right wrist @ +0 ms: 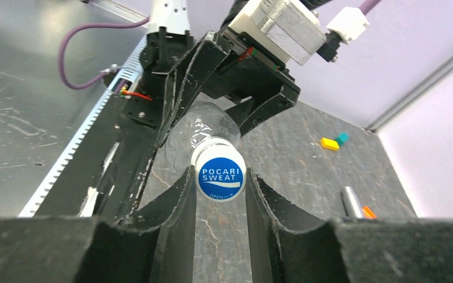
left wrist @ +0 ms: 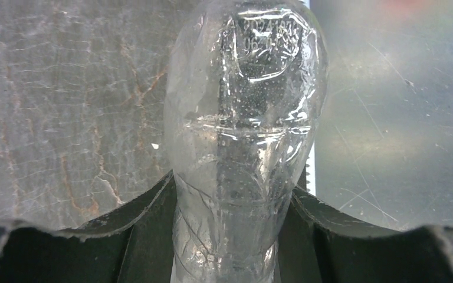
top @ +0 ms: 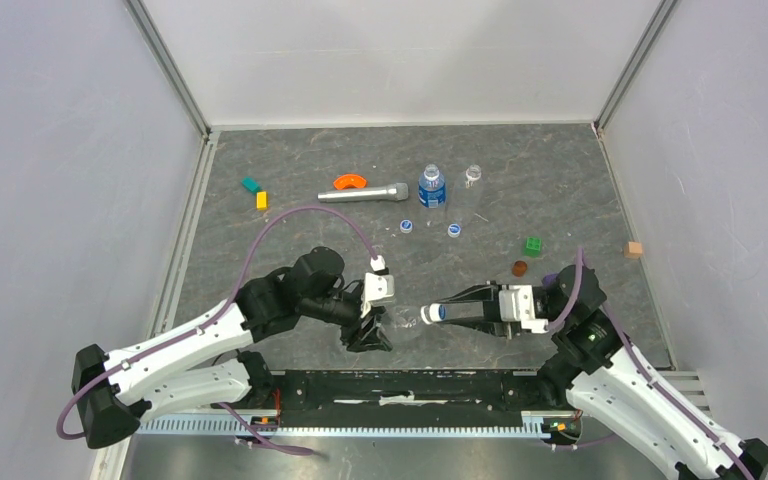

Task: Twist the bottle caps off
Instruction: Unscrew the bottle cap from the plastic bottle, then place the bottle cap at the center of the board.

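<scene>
Near edge, btwn the two arms: clear bottle [left wrist: 245,135] held sideways off the desk [top: 290,225], cap end pointing right.
- Left fingers [left wrist: 135,236] clamped on the bottle body.
- Right fingers [right wrist: 177,218] closed on its cap [right wrist: 220,175], one either side of the rim.

Risks, as we judge them:
- Bottle wall is thin and already creased. It may cave or twist in the left grip, so the body turns w/ the cap and the thread never breaks.
- Right fingers hold only a narrow rim, so they could slip round it.
- Once free, the cap may drop. The spot is close to the near edge, so it could roll off.

Look of the thing: body unlabelled, wrinkled, droplets inside. Cap has a white rim and a blue top w/ printed brand.

Farther back: two loose caps [top: 406,225] lie apart on the desk. Beyond them stand a blue-label bottle [top: 431,187] and a second clear one [top: 473,173]; both look capless, but they're too small to be sure.
</scene>
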{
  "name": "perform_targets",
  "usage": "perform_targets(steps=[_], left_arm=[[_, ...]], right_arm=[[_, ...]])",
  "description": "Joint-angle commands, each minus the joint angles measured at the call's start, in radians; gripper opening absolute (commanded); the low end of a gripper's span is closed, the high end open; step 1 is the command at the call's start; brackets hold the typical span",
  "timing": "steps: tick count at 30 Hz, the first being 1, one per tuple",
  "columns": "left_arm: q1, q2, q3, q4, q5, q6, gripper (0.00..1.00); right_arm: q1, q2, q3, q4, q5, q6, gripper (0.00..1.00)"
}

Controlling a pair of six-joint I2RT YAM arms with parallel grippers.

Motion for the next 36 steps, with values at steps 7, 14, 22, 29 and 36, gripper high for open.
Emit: perform_targets(steps=[7,14,22,29,36], left_arm=[[-0.002,-0.016,0.04,0.067,-0.145,-0.042,0.32],[-0.002,-0.092,-0.021,0.119,-0.524,-0.081,0.33],[-0.002,-0.301,-0.151,0.223,-0.821,-0.165,0.31],[-0.002,-0.416,-0.183,0.221,-0.951,-0.192,0.31],[-0.002,-0.451,-0.198,0.204,-1.005,-0.206,0.32]], right_arm=[[0.001,-0.076,-0.046,0.097,0.242,0.041,0.0],[0.001,-0.132,-0.108,0.193,0.443,0.111,0.0],[0.001,-0.09,-0.158,0.254,0.647,0.258,0.0],[0.001,0.205,-0.15,0.203,0.841,0.483,0.01],[0.003,0.542,-0.08,0.195,0.838,0.627,0.04]])
